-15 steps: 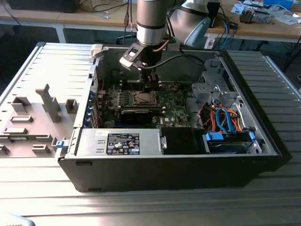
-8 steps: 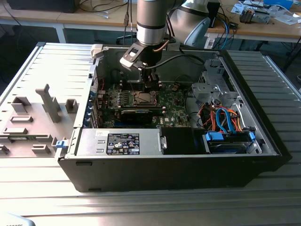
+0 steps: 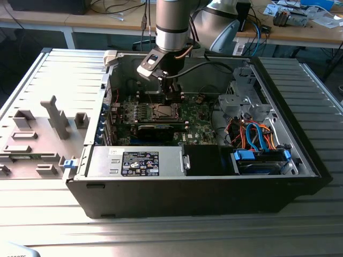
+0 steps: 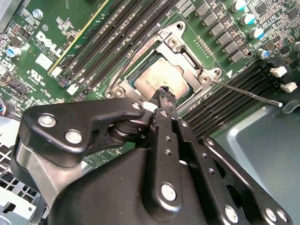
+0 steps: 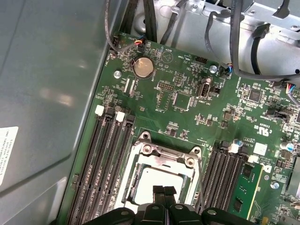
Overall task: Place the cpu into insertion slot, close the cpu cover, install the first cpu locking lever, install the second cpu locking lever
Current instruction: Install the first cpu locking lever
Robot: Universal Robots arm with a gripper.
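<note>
Cpu [image 4: 157, 77] seated; closed fingers [image 4: 165, 105] over its edge.

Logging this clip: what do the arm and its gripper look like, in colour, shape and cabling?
The arm is a silver-grey cylinder with a darker band near its wrist. A black cable loops off toward the exterior view's right. The gripper is matte black, made of flat, rounded link plates joined by silver screws and narrowing to two slim black fingers.
</note>
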